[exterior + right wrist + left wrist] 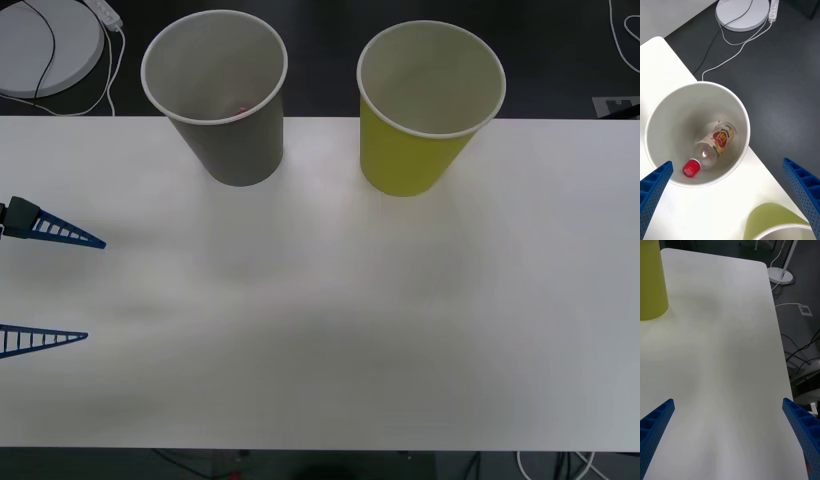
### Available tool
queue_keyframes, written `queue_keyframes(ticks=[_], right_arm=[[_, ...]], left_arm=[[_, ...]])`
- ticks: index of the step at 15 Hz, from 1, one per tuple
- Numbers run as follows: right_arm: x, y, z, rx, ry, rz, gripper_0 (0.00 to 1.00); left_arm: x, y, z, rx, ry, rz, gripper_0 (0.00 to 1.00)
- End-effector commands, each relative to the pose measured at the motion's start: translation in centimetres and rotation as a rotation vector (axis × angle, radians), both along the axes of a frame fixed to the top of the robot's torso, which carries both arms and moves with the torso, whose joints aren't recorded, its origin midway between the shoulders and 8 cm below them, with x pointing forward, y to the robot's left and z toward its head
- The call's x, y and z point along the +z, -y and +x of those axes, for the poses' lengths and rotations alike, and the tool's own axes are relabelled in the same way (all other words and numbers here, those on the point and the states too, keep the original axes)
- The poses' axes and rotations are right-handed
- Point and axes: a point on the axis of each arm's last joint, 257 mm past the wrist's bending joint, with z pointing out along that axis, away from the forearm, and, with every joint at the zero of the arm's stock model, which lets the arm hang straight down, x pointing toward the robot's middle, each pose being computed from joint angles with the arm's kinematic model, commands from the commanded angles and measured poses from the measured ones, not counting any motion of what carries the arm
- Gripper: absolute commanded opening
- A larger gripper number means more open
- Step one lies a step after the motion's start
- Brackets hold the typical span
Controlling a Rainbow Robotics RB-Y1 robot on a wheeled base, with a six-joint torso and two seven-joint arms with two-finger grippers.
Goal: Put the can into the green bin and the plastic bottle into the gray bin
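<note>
Bottle (713, 148) lies inside the gray cup (215, 95) at upper left of the front view, red cap toward the rim. Beside it, upper centre-right, stands the green cup (430, 105). The left gripper (60, 288) hovers spread and empty at the table's (330, 330) left edge. The right gripper (730, 195), fingers wide apart, hangs above the gray cup.

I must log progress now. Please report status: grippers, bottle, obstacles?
Left gripper open, well above table's left edge. Right gripper open above gray bin. Plastic bottle lies inside it. Nothing blocking.
</note>
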Motion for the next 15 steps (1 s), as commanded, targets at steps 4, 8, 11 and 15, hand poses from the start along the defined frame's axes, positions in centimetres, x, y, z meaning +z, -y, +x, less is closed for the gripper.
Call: queue_keyframes(ticks=[4, 8, 11, 15], right_arm=[[-1.6, 4.4, -1.6, 0.075, 0.022, -0.007, 1.0], [-3.0, 7.7, -4.1, 0.14, 0.047, -0.005, 1.0], [-4.4, 9.6, -6.7, 0.19, 0.059, 0.013, 1.0], [-6.2, 11.2, -11.3, 0.268, 0.092, 0.017, 1.0]], left_arm=[[0.0, 0.0, 0.0, 0.0, 0.0, 0.0, 1.0], [0.0, 0.0, 0.0, 0.0, 0.0, 0.0, 1.0], [0.0, 0.0, 0.0, 0.0, 0.0, 0.0, 1.0], [0.0, 0.0, 0.0, 0.0, 0.0, 0.0, 1.0]])
